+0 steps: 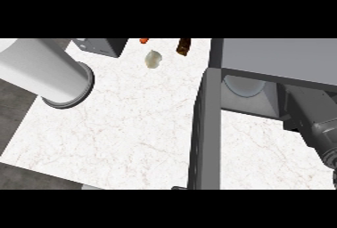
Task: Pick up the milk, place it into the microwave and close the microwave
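**Open microwave door splits the tabletop; milk out of sight**

Nearest, the one microwave door point(205, 133) stands open. Seen edge-on, it is a dark slab running from near to far across the white marbled tabletop point(118, 133), walling off the right side.

Right of it, one grey forearm point(322, 136) rises from the right edge to the microwave's mouth. The dark right robot hand point(306, 109) at its end is too hidden to tell whether it is wide, narrow or holding anything. The milk cannot be seen.

The single microwave point(283, 58) shows one round glass plate point(242, 85) inside.

At the left, a white cylinder with a grey rim at its base stands on the tabletop.

Four things line the far edge: a dark grey box point(100, 45), an orange scrap point(143, 40), a pale lump point(153, 59) and a brown bottle point(183, 46).
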{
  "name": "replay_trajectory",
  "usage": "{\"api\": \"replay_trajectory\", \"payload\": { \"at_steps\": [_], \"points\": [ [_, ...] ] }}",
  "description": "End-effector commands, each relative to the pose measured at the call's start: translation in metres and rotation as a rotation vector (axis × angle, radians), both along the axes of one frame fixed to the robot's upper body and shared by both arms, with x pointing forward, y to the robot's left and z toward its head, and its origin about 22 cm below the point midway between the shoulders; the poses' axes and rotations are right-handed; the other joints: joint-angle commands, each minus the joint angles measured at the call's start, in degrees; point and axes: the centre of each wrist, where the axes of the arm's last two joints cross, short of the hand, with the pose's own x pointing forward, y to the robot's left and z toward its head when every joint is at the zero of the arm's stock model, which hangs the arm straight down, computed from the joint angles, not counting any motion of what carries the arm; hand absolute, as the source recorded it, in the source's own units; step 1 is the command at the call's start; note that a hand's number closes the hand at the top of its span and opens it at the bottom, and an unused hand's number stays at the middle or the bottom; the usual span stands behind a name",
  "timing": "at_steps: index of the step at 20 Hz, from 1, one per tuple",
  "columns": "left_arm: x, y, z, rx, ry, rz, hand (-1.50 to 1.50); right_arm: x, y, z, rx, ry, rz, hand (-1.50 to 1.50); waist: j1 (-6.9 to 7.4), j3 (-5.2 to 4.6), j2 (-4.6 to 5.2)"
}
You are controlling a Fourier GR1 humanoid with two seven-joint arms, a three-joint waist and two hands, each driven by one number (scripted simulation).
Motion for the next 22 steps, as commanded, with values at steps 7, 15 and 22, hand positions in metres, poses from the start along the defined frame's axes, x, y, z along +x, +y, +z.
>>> {"api": "replay_trajectory", "payload": {
  "at_steps": [7,15,22],
  "points": [
    [0.01,-0.002,-0.007,0.0,0.031,-0.034,-1.5,0.02,0.06,0.026,-0.078,0.043,0.037,-1.5,1.77,-1.22,-1.0],
    [0.016,-0.006,-0.016,0.016,0.057,-0.065,-1.5,0.024,0.093,0.029,-0.054,-0.009,0.076,-1.5,1.02,-1.24,-1.44],
    [0.016,-0.013,-0.026,0.004,0.094,-0.08,-1.5,0.026,0.082,0.037,0.0,-0.059,-0.029,-1.5,-1.23,-1.16,-2.13]
  ]
}}
